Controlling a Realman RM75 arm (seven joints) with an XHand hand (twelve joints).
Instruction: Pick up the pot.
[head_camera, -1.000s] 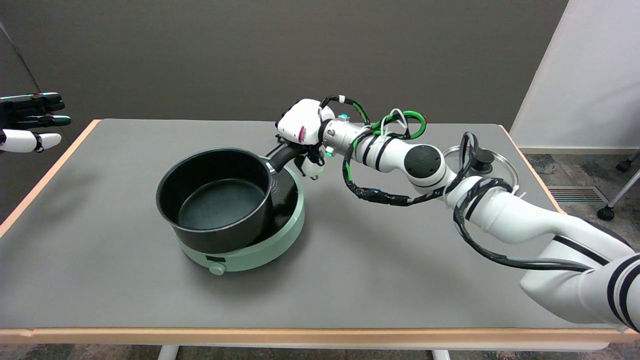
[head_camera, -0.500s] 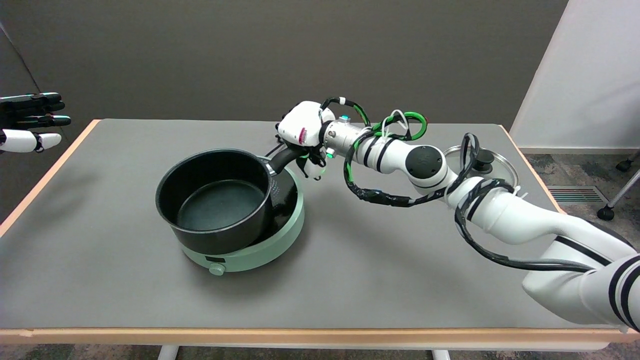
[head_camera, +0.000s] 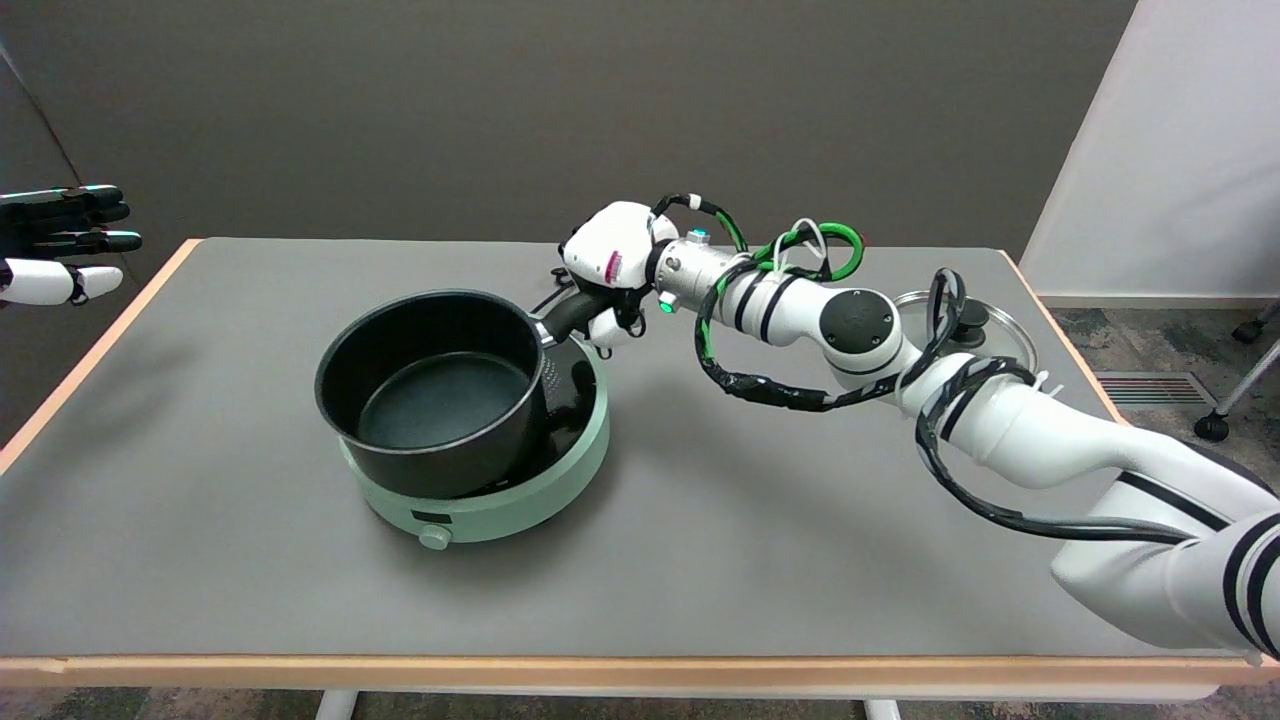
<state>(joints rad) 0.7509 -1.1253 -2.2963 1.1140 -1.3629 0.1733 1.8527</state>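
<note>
Fingers of the right robot hand (head_camera: 608, 275) wrap around the outer end of the black handle (head_camera: 566, 314) of the round black metal pot (head_camera: 432, 390), so the robot hand holds the pot by its handle. The pot sits down and to the left of the robot hand, its open mouth facing up and its dark inside bare. It looks tilted, with the side nearest the robot hand raised above the round pale green hotplate (head_camera: 505, 495) beneath it, while the far left side seems to touch or nearly touch the hotplate's rim; whether it is fully clear of the hotplate cannot be told. The hotplate rests on the grey bench (head_camera: 700, 540), below and left of the robot hand, with a small knob on its front edge. Behind the robot hand, along the white arm (head_camera: 1010, 440) with its black and green cables, a round glass lid with a black knob (head_camera: 975, 325) lies flat on the bench, well apart from the pot and partly hidden by the arm.
</note>
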